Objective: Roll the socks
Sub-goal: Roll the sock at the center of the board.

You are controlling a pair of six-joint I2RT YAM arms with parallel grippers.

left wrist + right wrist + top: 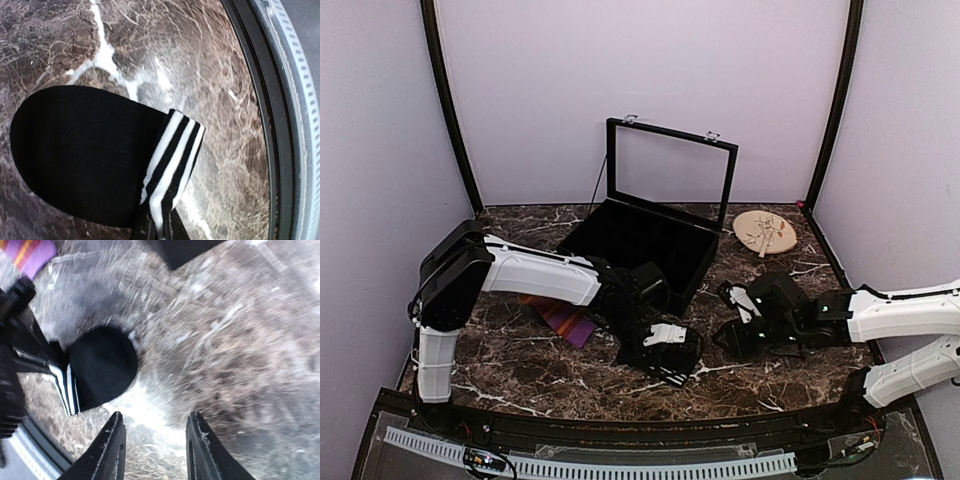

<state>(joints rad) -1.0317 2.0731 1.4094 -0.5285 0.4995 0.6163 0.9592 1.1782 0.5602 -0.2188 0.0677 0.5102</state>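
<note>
Pinching the white-banded cuff [172,160] of the black sock [85,150], the left gripper [157,231] is clenched on the fabric at the bottom edge of its own wrist view; from there the plain black body spreads away to the left of the frame over the marble table [210,60], so the sock's long axis runs from the cuff at lower centre out to a rounded end at far left.

From above, this sock sits at lower centre of the frame, just under the left gripper and near the table's front rim; the purple, orange and red striped sock [560,318] lies apart from it at left centre, partly under the left arm.

The right gripper [157,452] is released; its fingers [112,450] stand parted at the bottom of its wrist view with only bare marble between them, holding nothing. The black sock lies up and to the left of that gap, near but not touching; its rounded end points toward the frame's middle and its cuff toward the left edge.

By my reading, the free rounded end faces the right gripper, so that arm is the nearer one to take it; it would need to travel up and left in its own frame, and any roll would run along the axis toward the pinned cuff.
</note>
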